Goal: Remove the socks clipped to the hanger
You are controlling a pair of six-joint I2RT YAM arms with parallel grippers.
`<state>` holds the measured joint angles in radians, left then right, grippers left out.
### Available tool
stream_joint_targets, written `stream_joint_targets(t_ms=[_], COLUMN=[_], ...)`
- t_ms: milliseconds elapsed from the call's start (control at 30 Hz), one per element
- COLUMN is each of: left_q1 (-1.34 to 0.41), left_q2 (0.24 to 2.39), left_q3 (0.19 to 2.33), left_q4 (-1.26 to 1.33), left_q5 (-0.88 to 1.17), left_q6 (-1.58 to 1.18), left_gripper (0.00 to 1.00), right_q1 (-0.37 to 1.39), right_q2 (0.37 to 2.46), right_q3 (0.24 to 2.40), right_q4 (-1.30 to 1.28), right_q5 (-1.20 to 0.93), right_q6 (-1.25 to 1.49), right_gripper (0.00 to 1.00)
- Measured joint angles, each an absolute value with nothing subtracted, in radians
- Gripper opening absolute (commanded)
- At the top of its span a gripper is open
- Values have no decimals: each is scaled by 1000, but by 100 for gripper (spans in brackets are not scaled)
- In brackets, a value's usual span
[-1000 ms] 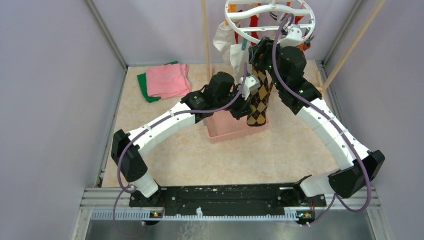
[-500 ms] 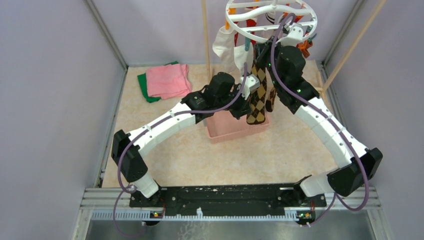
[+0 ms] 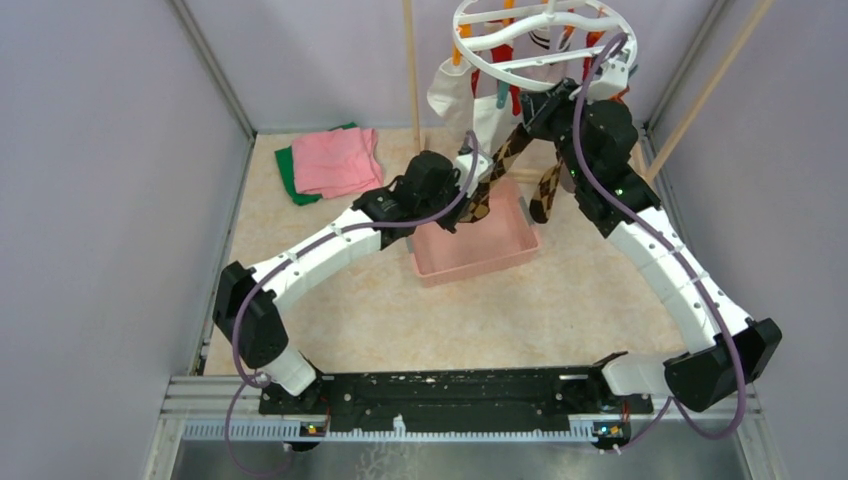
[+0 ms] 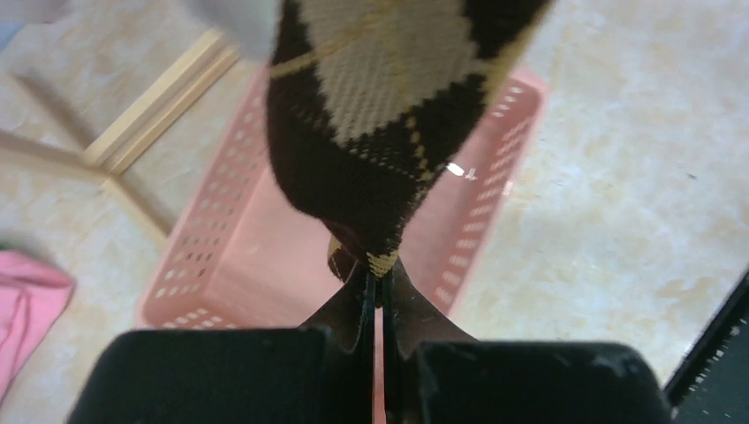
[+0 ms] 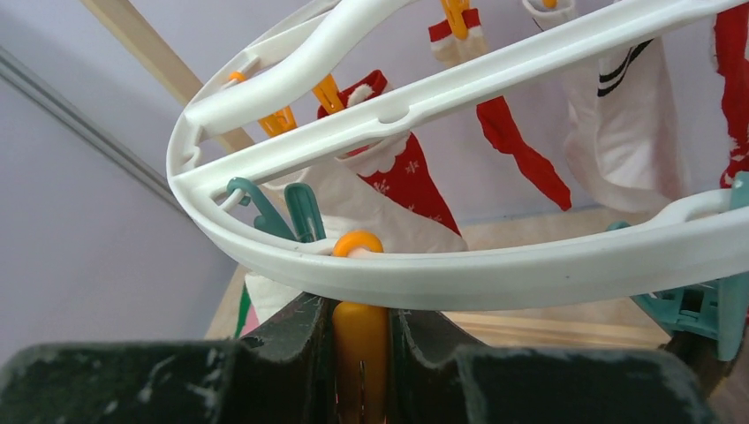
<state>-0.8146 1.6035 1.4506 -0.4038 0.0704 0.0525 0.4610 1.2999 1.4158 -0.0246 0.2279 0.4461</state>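
My left gripper [image 4: 375, 283] is closed on the argyle sock [image 4: 389, 115], by its toe, above the basket [image 4: 221, 256]. My right gripper [image 5: 360, 331] pinches an orange clip [image 5: 358, 245] under the hanger [image 5: 495, 265] rim.

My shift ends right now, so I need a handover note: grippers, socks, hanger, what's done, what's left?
Left gripper: shut on the toe of the brown argyle sock, which is stretched taut above the pink basket.
Right gripper: shut on an orange clip under the hanger ring. Whether that clip has released the sock cannot be told.
On the hanger: a second argyle sock, a red patterned sock, a white striped sock, and more.
Done: no sock shows in the basket.
Left: probably free the held sock, drop it, then unclip the rest.
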Motion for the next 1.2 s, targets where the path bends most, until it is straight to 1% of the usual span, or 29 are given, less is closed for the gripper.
stream_joint_targets(t_ms=[200, 467, 500, 567, 600, 767, 800, 933, 1033, 1100, 1200], left_q1=[-751, -757, -757, -757, -757, -757, -757, -757, -757, -757, -757], left_q2=[1589, 1604, 1607, 1611, 1611, 1611, 1611, 1611, 1611, 1611, 1610], left_q3=[1415, 1400, 1402, 1405, 1405, 1409, 1409, 1409, 1409, 1409, 1409], left_q4=[-375, -366, -366, -363, -360, -350, -350, -350, -350, -349, -348], left_q5=[35, 66, 72, 87, 93, 120, 124, 134, 143, 151, 173], left_q6=[57, 57, 57, 57, 56, 57, 56, 56, 56, 55, 51], left_gripper=[0, 0, 0, 0, 0, 0, 0, 0, 0, 0, 0], right_q1=[439, 382, 376, 371, 370, 370, 370, 370, 370, 370, 374], right_q2=[1298, 1291, 1289, 1287, 1285, 1265, 1258, 1224, 1185, 1156, 1109], right_q3=[1401, 1349, 1346, 1346, 1346, 1335, 1333, 1306, 1263, 1222, 1118], right_q4=[-22, 19, 20, 23, 22, 19, 15, 14, 15, 26, 62], right_q5=[139, -11, -26, -43, -47, -47, -45, -36, -47, -64, -95], right_q6=[492, 572, 581, 594, 597, 622, 625, 631, 632, 632, 626], right_gripper=[0, 0, 5, 24, 32, 61, 66, 81, 89, 91, 91])
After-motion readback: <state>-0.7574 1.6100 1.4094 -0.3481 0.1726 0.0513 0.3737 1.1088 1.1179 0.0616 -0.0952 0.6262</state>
